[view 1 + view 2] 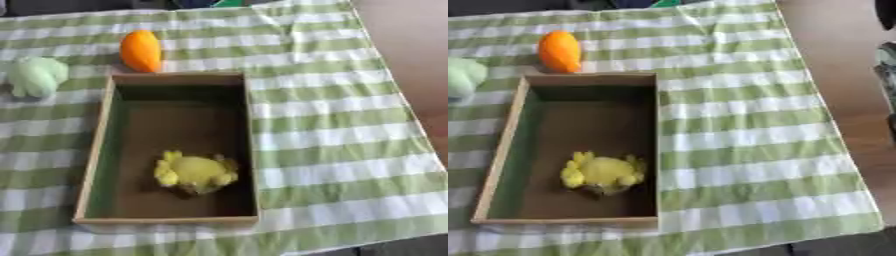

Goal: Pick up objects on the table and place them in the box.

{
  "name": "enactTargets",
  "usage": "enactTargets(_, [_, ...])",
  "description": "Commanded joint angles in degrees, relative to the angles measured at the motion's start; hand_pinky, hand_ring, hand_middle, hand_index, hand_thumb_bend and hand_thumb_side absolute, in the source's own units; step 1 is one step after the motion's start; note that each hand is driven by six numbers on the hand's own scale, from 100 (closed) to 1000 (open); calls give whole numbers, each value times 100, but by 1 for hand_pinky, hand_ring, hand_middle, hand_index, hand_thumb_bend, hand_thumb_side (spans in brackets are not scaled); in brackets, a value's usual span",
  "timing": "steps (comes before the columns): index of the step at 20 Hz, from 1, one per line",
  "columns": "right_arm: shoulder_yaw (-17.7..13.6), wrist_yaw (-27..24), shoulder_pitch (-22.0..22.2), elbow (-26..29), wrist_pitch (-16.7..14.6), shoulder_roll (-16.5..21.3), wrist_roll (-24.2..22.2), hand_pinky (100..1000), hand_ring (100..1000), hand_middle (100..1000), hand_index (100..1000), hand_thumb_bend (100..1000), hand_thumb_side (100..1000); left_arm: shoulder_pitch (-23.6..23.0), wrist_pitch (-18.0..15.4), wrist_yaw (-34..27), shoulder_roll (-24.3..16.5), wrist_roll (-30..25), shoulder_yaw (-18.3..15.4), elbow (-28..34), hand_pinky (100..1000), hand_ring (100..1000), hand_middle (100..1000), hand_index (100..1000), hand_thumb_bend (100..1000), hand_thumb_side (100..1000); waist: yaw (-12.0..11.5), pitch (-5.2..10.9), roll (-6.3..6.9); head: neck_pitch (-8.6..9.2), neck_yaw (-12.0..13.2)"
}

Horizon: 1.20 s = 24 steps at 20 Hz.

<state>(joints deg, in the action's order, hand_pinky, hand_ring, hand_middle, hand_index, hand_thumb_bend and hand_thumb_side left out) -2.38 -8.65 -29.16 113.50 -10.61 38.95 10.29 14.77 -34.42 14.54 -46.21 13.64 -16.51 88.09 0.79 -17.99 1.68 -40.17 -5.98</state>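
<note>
A wooden box (94,150) with a dark floor lies on the green-and-white checked cloth. A yellow plush toy (196,172) rests inside it, toward the near right corner. An orange egg-shaped object (141,50) stands on the cloth just beyond the box's far wall. At the far left, beside the box's far left corner, a pale green soft toy (35,76) lies on the cloth. Neither of my hands shows in either view.
The cloth (332,125) stretches bare to the right of the box, and brown tabletop (842,60) lies past its right edge. A dark and grey shape (888,70) cuts in at the right edge of the right eye view; I cannot make it out.
</note>
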Motion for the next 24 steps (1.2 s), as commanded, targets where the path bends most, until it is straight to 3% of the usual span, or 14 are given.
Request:
enactTargets(1, [-155, -33, 9, 109, 12, 50, 97, 738, 775, 676, 905, 100, 990, 164, -119, 451, -615, -128, 25, -380, 595, 797, 788, 907, 100, 763, 13, 104, -2, 80, 59])
enactTargets(3, [-185, -30, 43, 109, 25, 24, 138, 738, 774, 674, 903, 100, 985, 296, -223, 725, -841, -165, 97, -771, 603, 803, 796, 919, 100, 812, 21, 120, -7, 90, 101])
enactTargets(5, [-200, -35, 62, 109, 30, 2, 171, 737, 773, 672, 901, 100, 981, 442, -331, 984, -1023, -199, 185, -1183, 616, 812, 808, 936, 157, 882, 32, 140, -15, 96, 142])
enactTargets(7, [-201, -41, 72, 109, 37, -25, 188, 738, 773, 673, 900, 100, 979, 631, -478, 1319, -1174, -300, 313, -1622, 632, 827, 824, 957, 253, 937, 43, 156, -24, 102, 189])
enactTargets(8, [-200, -42, 75, 109, 43, -34, 190, 738, 773, 673, 899, 100, 978, 717, -558, 1478, -1212, -344, 362, -1796, 644, 836, 834, 971, 347, 996, 46, 161, -27, 105, 206])
enactTargets(12, [-202, -55, 98, 109, 104, -109, 172, 737, 771, 669, 897, 100, 973, 1178, -891, 2300, -1330, -693, 653, -2473, 648, 837, 842, 989, 603, 1000, 57, 177, -37, 159, 313])
enactTargets(24, [-212, -134, 114, 109, 204, -260, 155, 736, 762, 657, 888, 100, 951, 2513, -1145, 4373, -1048, -902, 1215, -4102, 659, 868, 862, 1000, 799, 1000, 116, 137, -90, 262, 420])
